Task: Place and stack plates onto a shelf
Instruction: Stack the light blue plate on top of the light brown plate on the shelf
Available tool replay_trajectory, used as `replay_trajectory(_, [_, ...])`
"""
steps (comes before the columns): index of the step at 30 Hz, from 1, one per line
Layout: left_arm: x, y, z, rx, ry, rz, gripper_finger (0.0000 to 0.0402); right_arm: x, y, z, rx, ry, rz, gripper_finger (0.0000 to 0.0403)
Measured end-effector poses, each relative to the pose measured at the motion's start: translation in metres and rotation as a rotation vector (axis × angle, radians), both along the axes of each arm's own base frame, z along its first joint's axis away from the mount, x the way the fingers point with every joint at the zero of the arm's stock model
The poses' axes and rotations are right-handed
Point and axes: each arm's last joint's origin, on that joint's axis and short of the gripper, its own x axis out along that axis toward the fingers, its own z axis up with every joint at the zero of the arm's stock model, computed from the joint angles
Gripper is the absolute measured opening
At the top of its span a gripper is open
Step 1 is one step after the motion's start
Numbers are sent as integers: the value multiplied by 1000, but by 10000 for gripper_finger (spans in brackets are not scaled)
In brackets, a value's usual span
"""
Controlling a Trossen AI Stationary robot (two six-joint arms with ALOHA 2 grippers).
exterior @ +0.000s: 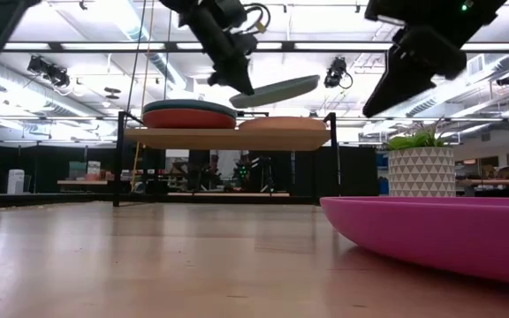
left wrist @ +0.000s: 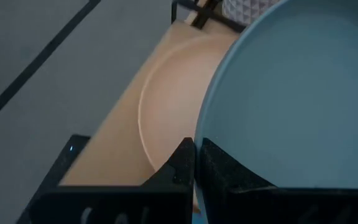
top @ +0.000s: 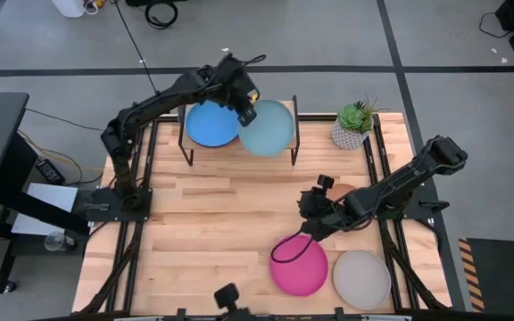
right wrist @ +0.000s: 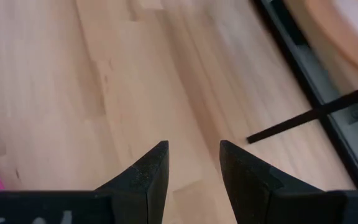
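Note:
My left gripper (top: 246, 111) is over the shelf (top: 286, 159) at the table's far side, shut on a light teal plate (top: 268, 127). That plate hangs tilted (exterior: 277, 91) above a peach plate (exterior: 281, 124) lying flat on the shelf's right half. On the left half a blue plate (top: 211, 123) tops a stack with an orange one (exterior: 188, 118) beneath. My right gripper (top: 315, 216) is open, in the air above bare wood just beyond the pink plate (top: 299, 266). Pink and grey (top: 361, 278) plates lie flat on the table near its front edge. My left gripper pinches the light teal plate's rim (left wrist: 207, 124) on the side toward the blue plate, between its two fingers (left wrist: 179, 163). The fingers slant down at it from the shelf's left. The plate is lifted clear and tilted, its free side higher, over the peach plate (left wrist: 169, 102).
A potted plant (top: 355, 125) in a white pot stands right of the shelf. Part of a brownish plate (right wrist: 347, 31) shows under my right arm by the table's right rail. Bare wood (top: 221, 223) lies between the shelf and the near edge.

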Motion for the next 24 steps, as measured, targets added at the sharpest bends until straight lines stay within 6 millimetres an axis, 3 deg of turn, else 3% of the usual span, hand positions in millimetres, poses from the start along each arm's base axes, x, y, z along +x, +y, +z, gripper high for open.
replay_trajectory(10, [26, 24, -2, 20, 3, -30, 14, -17, -9, 26, 19, -92, -44, 149])
replay_trajectory(24, [15, 44, -9, 16, 31, 26, 22, -21, -11, 31, 27, -116, -60, 149])
